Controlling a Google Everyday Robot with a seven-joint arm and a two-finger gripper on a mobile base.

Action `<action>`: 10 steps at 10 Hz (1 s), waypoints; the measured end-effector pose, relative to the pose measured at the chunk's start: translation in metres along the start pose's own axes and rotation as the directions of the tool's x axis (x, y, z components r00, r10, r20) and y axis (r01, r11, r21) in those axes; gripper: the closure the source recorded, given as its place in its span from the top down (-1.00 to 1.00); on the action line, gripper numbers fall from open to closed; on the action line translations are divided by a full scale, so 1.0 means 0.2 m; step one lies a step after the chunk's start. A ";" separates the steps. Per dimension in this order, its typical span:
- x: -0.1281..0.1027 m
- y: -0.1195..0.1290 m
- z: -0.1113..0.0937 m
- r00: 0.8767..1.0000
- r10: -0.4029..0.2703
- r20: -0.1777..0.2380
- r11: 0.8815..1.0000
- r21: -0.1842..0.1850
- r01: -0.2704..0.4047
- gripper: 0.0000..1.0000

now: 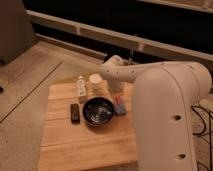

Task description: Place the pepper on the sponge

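Closest to me, the robot's bulky white arm [172, 120] fills the right side and hides that edge of the wooden tabletop [85, 147]. The near half of the planks carries nothing I can make out. Further in sits a dark bowl [98, 111], round and glossy, with a small black rectangular object [75, 113] lying just to its left, apart from it. On the bowl's other side, right beside its rim, lies the sponge [121, 110], a blue-grey block flat on the wood. The pepper [118, 100] shows as a sliver of orange-red at the sponge's far edge; whether it rests on the sponge or hangs just over it, I cannot tell. Directly above it the end effector [116, 92] points down from the bent white arm, and I cannot tell whether it is spread or pinching. Behind the bowl stand a white tube [80, 88] with a dark label and a pale round cup [95, 81], side by side near the far edge.
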 end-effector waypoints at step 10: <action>0.13 -0.02 0.17 0.992 0.066 -0.108 0.998 0.012 -0.065 -0.73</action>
